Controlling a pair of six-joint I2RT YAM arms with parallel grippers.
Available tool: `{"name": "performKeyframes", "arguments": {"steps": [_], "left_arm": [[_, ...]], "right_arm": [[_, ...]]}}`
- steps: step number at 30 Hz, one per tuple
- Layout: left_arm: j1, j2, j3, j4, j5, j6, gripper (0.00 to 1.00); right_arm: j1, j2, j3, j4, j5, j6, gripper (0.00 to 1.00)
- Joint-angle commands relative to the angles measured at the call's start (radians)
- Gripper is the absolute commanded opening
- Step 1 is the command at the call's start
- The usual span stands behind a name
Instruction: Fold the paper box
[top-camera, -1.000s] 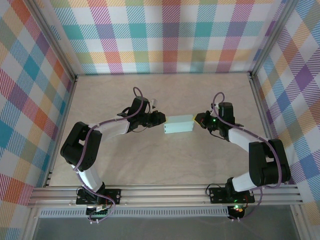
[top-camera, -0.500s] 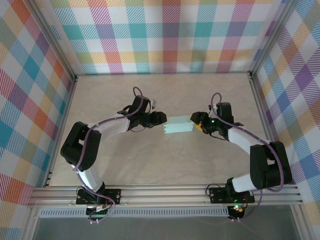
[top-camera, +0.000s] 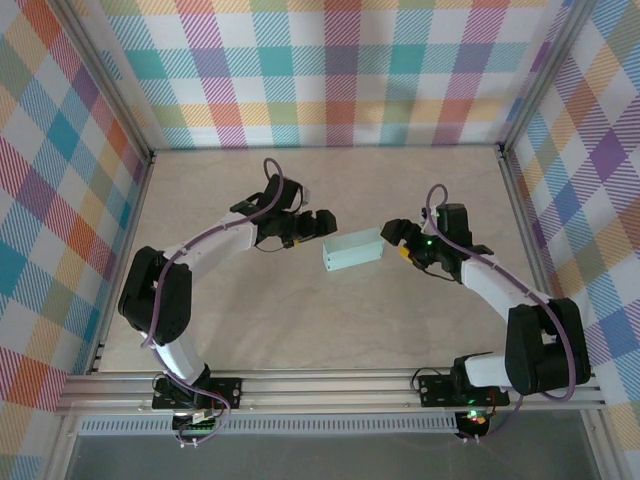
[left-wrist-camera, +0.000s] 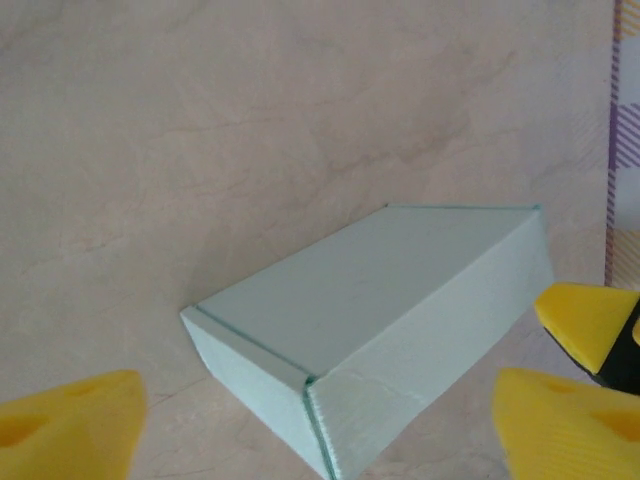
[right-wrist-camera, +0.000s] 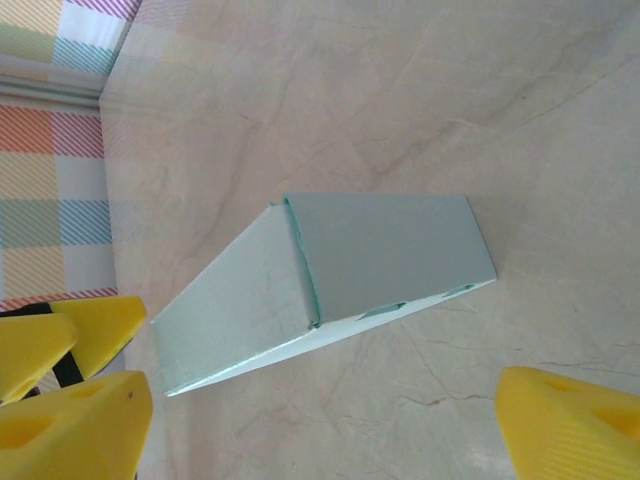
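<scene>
Top external: paper box (top-camera: 352, 250) closed, lying flat about the middle of the counter (top-camera: 330, 330).
Long axis runs near left–right, slightly skewed: right end angled toward the far edge, left end toward the near edge. Broad face up. Left fingers (left-wrist-camera: 70, 425) spread wide, gripping nothing, near the box's left end. Right fingers (right-wrist-camera: 570, 420) spread wide as well, gripping nothing, just beside the right end. Contact with the card: cannot tell.
</scene>
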Motion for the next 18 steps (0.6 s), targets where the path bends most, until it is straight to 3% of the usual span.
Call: {"name": "performKeyframes", "arguments": {"steps": [1, 3, 7, 10, 18], "left_arm": [[0.004, 0.012, 0.029, 0.007, 0.035, 0.063, 1.0], [-0.003, 0.01, 0.027, 0.038, 0.036, 0.172, 1.0], [-0.052, -0.039, -0.026, 0.119, -0.008, 0.587, 1.0], [-0.055, -0.071, -0.079, 0.178, 0.038, 0.801, 1.0], [-0.086, -0.005, 0.004, -0.049, 0.054, 1.17, 1.0]], "right_arm": [[0.003, -0.002, 0.067, -0.126, 0.012, 0.034, 0.91], [0.003, 0.006, 0.097, -0.185, 0.009, 0.044, 0.91], [0.003, -0.003, 0.103, -0.194, 0.017, 0.047, 0.9], [0.004, -0.009, 0.095, -0.19, 0.013, 0.044, 0.9], [0.004, -0.03, 0.073, -0.207, 0.031, 0.024, 0.9]]}}
